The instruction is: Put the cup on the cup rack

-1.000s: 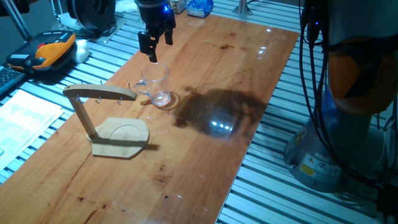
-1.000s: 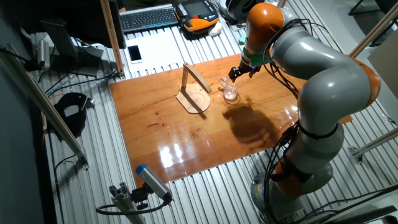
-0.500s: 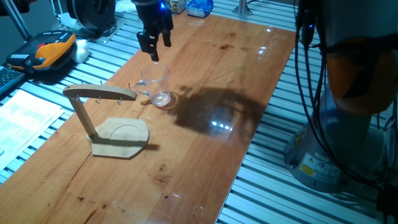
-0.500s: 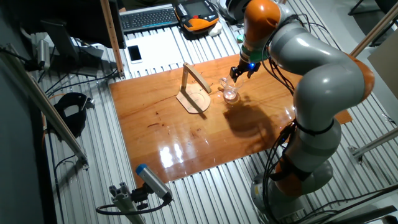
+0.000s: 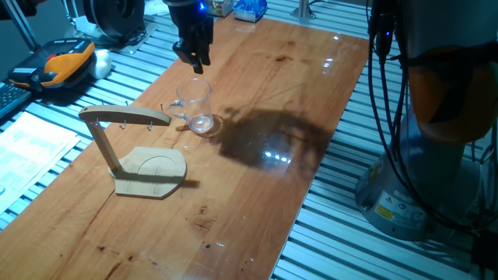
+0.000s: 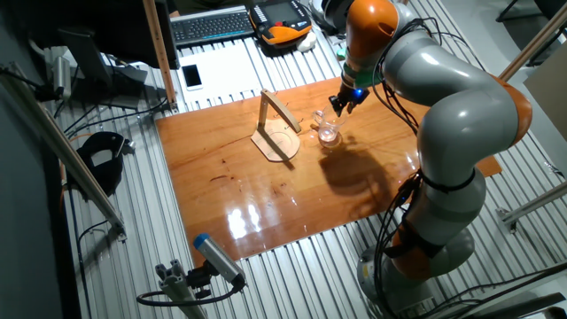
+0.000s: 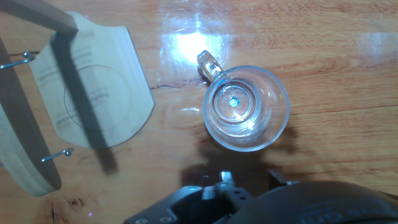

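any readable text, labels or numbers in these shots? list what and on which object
None can be read.
Yellow warning sticker on the robot base: symbol and print too small to make out.
Printed sheet at the table's left edge: lines of text, blurred.
Orange-and-black pendant: any marking is too small to read.
Cup rack's base: faint lines of text, too blurred to read.
Cup: no writing visible.

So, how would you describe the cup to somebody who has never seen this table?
Find the long wooden table, then the pale wooden rack standing on it. Just beside the rack's top arm stands the cup: a small clear glass mug, upright, with its handle turned toward the rack. It is the only see-through thing on the tabletop.
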Motion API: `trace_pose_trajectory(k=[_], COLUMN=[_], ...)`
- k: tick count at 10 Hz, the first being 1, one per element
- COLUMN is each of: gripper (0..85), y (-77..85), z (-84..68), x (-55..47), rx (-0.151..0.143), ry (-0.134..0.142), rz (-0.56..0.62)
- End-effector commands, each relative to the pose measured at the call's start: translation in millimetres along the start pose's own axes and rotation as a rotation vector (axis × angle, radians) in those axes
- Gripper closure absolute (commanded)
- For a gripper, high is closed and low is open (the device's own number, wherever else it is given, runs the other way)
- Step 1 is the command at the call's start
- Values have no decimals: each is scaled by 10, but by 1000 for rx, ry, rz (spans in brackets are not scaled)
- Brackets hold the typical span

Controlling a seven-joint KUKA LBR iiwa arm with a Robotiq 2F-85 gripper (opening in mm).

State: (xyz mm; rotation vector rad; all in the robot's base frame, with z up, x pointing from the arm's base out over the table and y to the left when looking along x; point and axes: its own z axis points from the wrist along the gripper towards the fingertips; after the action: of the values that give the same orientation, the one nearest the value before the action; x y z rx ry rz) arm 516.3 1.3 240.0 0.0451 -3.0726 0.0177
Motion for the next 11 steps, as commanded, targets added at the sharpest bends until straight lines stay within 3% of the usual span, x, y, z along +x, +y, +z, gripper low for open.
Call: trace_pose_trajectory(k=[1,11], gripper=[850,850], y=[2,1], z=[3,27], x=[-1,-19], rx=[0,-1], ry=[-1,-4], rz=[0,6])
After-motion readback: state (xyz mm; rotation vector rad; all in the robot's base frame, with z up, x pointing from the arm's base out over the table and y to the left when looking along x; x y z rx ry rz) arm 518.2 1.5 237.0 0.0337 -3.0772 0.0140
